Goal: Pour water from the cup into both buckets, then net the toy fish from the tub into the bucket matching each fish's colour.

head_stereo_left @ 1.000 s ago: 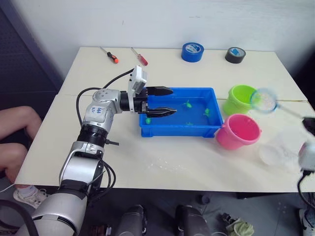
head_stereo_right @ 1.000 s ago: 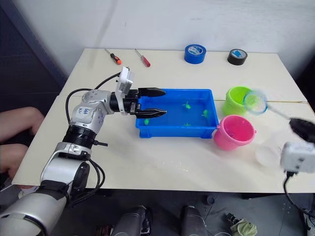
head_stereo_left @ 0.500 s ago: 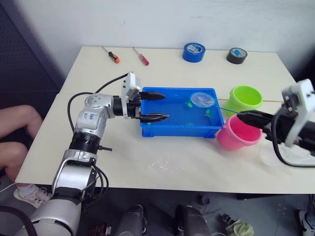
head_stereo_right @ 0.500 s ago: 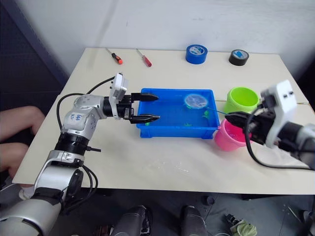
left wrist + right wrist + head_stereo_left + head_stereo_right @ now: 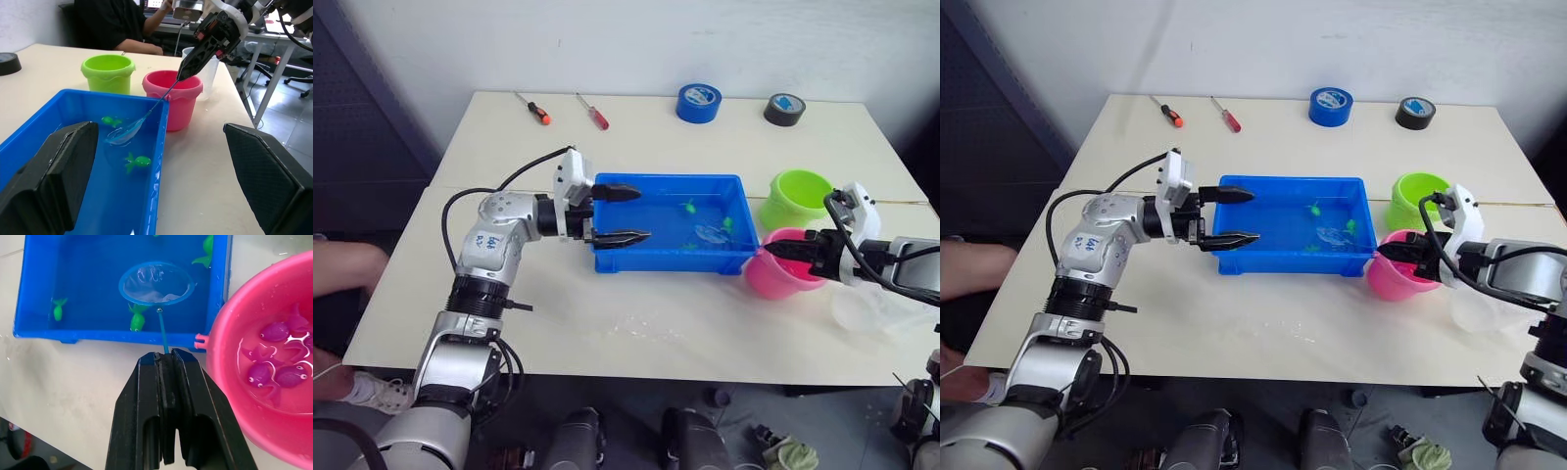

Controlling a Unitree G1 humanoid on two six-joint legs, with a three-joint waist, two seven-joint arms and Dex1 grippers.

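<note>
Half second on, net (image 5: 155, 283) dipped lower into tub (image 5: 607, 257); right pincer (image 5: 168, 363) clamps handle, left pincer (image 5: 625, 213) wide

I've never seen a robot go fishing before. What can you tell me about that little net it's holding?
The net is a small round hoop with a blue rim and fine pale mesh, on a thin straight handle. The right gripper has its jaws shut on the handle's end. The net slants down over the blue tub's rim, its hoop dipped in the water beside a green fish. No fish shows inside the hoop.
</note>
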